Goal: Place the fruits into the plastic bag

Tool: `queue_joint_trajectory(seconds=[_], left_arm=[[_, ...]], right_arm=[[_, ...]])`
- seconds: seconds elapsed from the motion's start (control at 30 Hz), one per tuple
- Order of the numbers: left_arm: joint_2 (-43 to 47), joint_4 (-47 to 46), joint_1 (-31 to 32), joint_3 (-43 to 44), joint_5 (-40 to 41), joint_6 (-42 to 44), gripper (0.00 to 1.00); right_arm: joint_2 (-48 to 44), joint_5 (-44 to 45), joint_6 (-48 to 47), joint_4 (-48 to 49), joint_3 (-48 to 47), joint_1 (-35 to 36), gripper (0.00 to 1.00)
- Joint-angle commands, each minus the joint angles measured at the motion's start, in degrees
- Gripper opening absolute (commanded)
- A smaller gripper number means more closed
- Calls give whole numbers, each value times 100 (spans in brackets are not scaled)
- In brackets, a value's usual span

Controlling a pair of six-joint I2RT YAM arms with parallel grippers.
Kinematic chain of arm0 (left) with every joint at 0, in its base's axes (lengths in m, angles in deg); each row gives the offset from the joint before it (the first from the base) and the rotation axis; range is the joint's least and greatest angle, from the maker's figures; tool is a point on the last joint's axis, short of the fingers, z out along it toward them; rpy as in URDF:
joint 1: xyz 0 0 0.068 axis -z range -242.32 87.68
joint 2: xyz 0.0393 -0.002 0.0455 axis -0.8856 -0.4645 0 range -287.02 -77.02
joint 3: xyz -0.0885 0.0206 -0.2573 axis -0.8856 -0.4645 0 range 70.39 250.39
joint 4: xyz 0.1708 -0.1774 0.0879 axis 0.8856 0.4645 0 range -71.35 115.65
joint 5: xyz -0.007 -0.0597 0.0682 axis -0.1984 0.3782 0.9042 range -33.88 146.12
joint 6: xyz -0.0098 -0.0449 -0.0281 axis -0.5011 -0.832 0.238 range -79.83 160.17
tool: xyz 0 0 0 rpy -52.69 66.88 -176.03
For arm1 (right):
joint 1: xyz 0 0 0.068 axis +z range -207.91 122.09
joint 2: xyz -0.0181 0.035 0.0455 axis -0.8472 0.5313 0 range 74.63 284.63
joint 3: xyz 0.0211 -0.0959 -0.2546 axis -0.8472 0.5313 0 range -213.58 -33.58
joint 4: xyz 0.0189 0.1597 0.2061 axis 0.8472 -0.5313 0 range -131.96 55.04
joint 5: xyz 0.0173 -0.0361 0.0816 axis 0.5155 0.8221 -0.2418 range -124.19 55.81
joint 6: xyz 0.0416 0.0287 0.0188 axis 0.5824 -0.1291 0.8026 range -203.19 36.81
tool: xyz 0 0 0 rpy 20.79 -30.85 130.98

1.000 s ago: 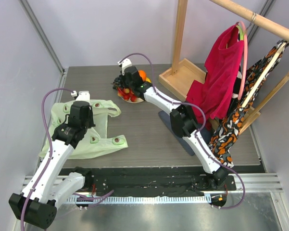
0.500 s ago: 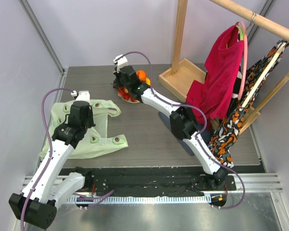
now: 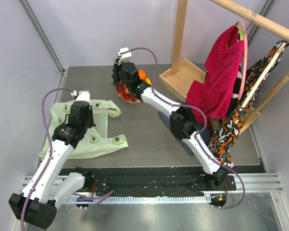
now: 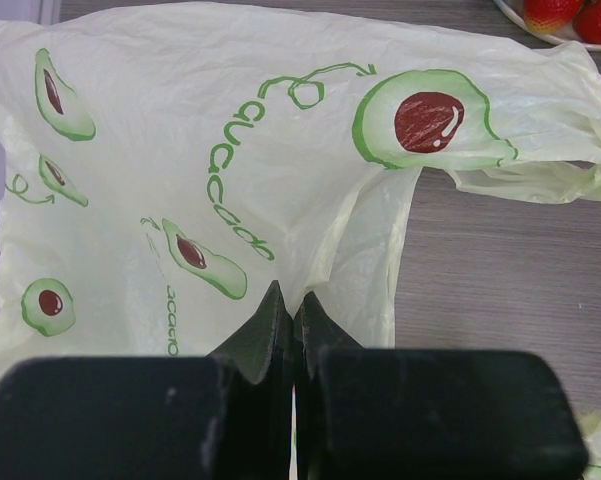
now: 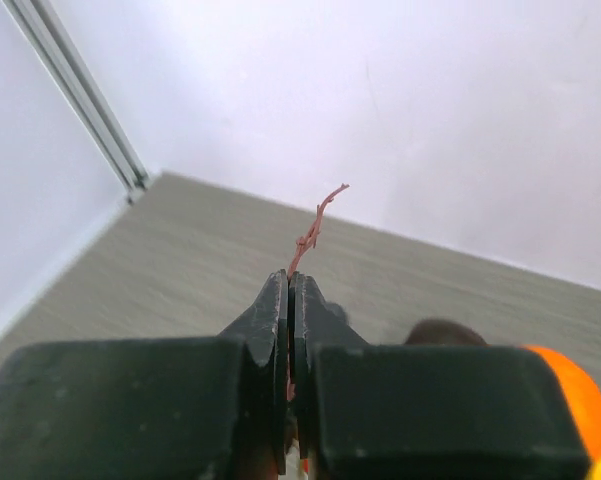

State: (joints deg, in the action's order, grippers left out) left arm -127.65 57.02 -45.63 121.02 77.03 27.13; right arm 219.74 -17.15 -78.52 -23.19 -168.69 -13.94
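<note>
The pale green plastic bag (image 3: 98, 134) with avocado prints lies at the left of the table, its upper layer held up by my left gripper. It fills the left wrist view (image 4: 230, 150). My left gripper (image 4: 291, 300) is shut on a fold of it; in the top view the left gripper (image 3: 81, 120) stands over the bag. My right gripper (image 5: 291, 282) is shut on the thin reddish stem (image 5: 315, 225) of the grape bunch. In the top view the right gripper (image 3: 119, 72) is raised over the plate's far left side, with the dark bunch (image 3: 116, 77) just under it. Strawberries (image 3: 127, 96) and an orange (image 3: 142, 75) lie on the plate (image 3: 134, 101).
A wooden rack base (image 3: 182, 74) stands right of the plate. A red cloth (image 3: 221, 72) and a patterned cloth (image 3: 240, 115) hang at the right. The orange (image 5: 570, 400) and a dark round fruit (image 5: 445, 333) show in the right wrist view. Strawberries (image 4: 570, 15) show at the left wrist view's top edge.
My right gripper has lifted up and back-left from the plate, shut on the grape stem. The left arm and the bag have not moved.
</note>
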Motion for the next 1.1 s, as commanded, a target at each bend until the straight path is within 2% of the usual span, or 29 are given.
queue_joint_trajectory(seconds=[0.0, 0.37, 0.63, 0.73, 0.9, 1.07], left_arm=[[80, -234, -43, -18, -69, 3, 0], [115, -242, -34, -18, -34, 3, 0], [115, -269, -34, -18, -130, 20, 0], [115, -269, -43, -18, -192, 21, 0], [194, -356, -43, 17, -438, 56, 0], [273, -322, -52, 210, -781, -137, 0]], right_arm=[[182, 81, 464, 870, -578, 16, 1], [315, 54, 869, 1810, -639, 16, 1], [-44, -60, 405, 1943, -675, 16, 1], [-439, -227, 219, 1952, -447, 24, 1], [-1913, -648, 219, 2417, 1326, 59, 1], [-3330, -1088, 201, 2321, 3003, 60, 1]])
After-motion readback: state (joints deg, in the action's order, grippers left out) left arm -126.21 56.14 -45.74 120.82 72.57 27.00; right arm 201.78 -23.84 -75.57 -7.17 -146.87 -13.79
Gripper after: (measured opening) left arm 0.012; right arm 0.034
